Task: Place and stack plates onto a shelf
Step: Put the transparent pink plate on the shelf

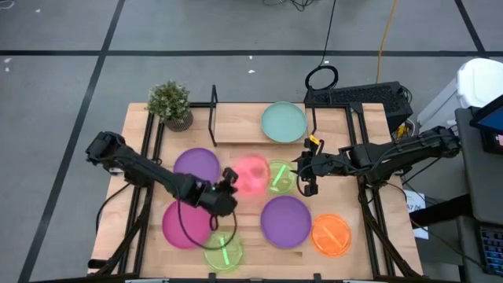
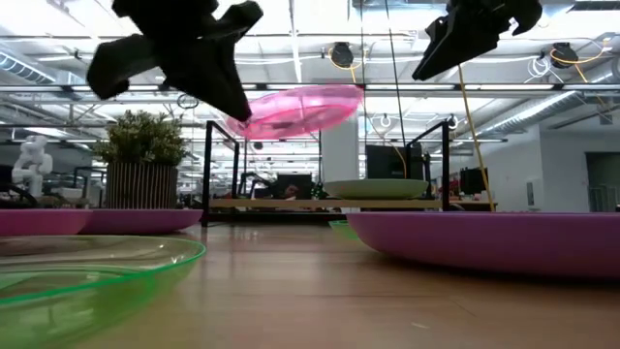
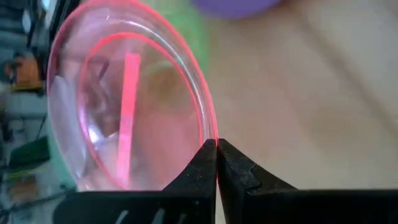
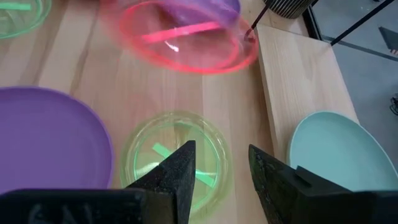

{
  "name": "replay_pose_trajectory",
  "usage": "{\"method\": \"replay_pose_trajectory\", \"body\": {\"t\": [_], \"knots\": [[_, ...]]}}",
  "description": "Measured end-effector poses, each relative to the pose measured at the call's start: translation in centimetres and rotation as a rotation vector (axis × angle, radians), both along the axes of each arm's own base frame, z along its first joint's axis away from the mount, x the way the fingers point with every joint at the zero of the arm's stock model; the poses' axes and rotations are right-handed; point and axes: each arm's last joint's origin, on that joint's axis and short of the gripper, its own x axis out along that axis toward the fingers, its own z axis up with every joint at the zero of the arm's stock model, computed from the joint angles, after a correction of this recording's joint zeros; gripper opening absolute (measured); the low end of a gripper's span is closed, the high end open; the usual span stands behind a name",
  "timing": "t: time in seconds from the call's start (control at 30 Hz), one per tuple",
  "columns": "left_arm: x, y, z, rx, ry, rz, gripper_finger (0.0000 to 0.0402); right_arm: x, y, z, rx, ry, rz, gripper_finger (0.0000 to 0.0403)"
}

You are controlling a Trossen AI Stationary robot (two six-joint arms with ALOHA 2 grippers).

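Note:
My left gripper [image 1: 229, 182] is shut on a translucent red-pink plate [image 1: 251, 174], which hangs above mid-table [image 2: 300, 109]. My right gripper [image 1: 303, 176] hovers open, high over a lime-green plate [image 4: 177, 155] that lies flat on the table, and touches nothing. A teal plate [image 1: 283, 123] lies on the shelf's light-wood board [image 1: 240, 126], between black wire ends [image 1: 214, 115]. Flat on the tabletop lie two purple plates [image 1: 196, 165] [image 1: 285, 221], a magenta plate [image 1: 182, 226], an orange plate [image 1: 331, 235] and another lime-green plate [image 1: 225, 251]. My left gripper pinches the red-pink plate's rim [image 3: 211, 127] between its two fingers, on the plate's left side. The fingers slant down at it from the table's left. The plate is lifted clear of the table and tilted, its free side [image 2: 354, 94] higher than the held side.
A potted plant [image 1: 170, 103] stands at the table's far left corner, beside the shelf's left end. Dark equipment and cables [image 1: 357, 96] lie past the far right edge. Bare wood [image 1: 251, 228] shows between the near plates.

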Motion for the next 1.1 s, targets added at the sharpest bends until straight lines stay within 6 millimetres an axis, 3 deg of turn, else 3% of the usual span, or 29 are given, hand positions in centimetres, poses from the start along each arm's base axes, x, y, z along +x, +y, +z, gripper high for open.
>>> {"method": "replay_pose_trajectory", "body": {"t": [0.13, 0.37, 0.77, 1.1], "knots": [[0.0, 2.2, 1.8, 0.026, -0.055, 0.037, 0.0003, -0.1, 0.0, -0.1, 0.003, 0.012, -0.005, 0.013], [0.4, 6.6, 2.9, 0.079, -0.066, 0.107, 0.0003, -0.1, 0.0, -0.1, 0.01, 0.008, -0.013, 0.013], [1.2, 13.7, 2.7, 0.013, -0.115, 0.345, 0.0003, 0.0, 0.0, 0.0, 0.012, -0.001, -0.014, 0.013], [1.7, 16.9, 1.8, -0.08, -0.163, 0.475, 0.0003, 0.1, 0.0, 0.1, 0.017, -0.024, -0.013, 0.013]]}}
